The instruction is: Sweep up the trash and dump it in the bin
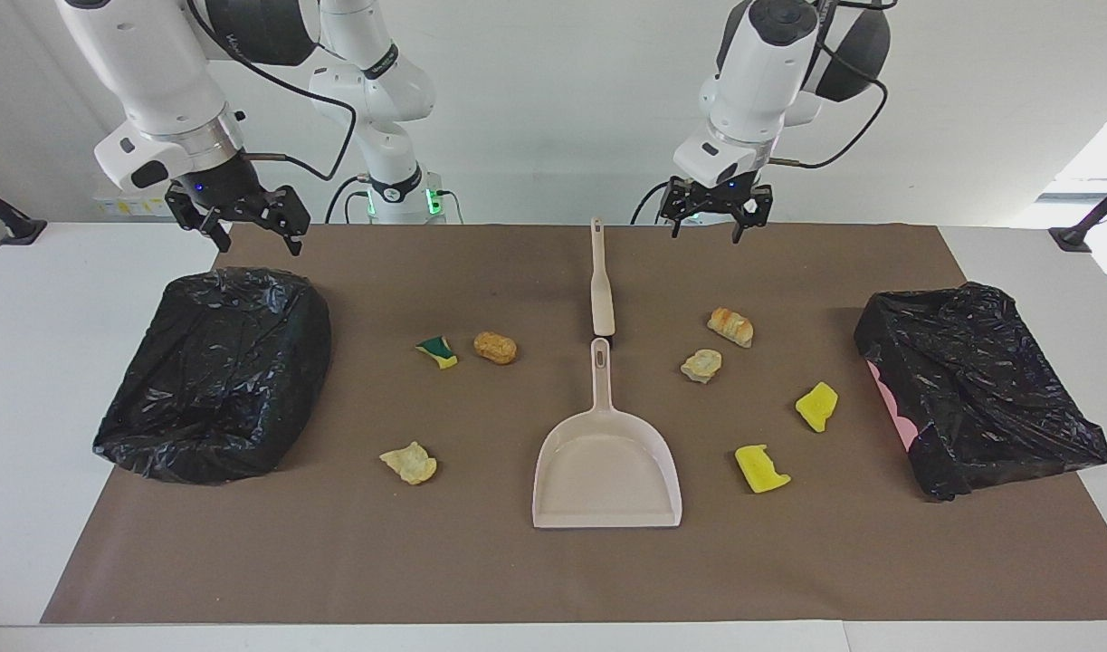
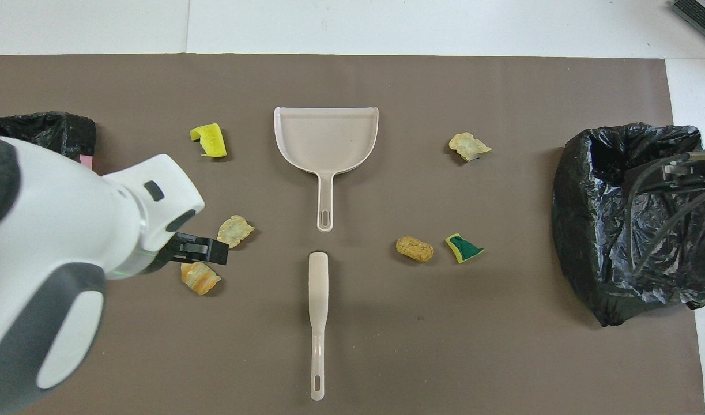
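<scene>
The trash lies scattered on the brown mat: a green-and-yellow sponge bit (image 1: 437, 352), a brown lump (image 1: 495, 347), a pale lump (image 1: 409, 463), a bread piece (image 1: 730, 326), another pale lump (image 1: 701, 365) and two yellow sponge chunks (image 1: 816, 406) (image 1: 761, 468). A black-lined bin (image 1: 137, 426) sits at the right arm's end, a second bin (image 1: 933, 471) at the left arm's end. My left gripper (image 1: 716, 217) hangs open and empty over the mat, near the bread piece and a pale lump. My right gripper (image 1: 236, 226) waits open above its bin.
A beige dustpan (image 1: 605, 471) lies mid-mat, handle toward the robots. The beige brush (image 1: 601, 290) lies in line with it, nearer the robots. In the overhead view the left arm (image 2: 70, 242) covers one yellow chunk and part of the bin (image 2: 46, 127).
</scene>
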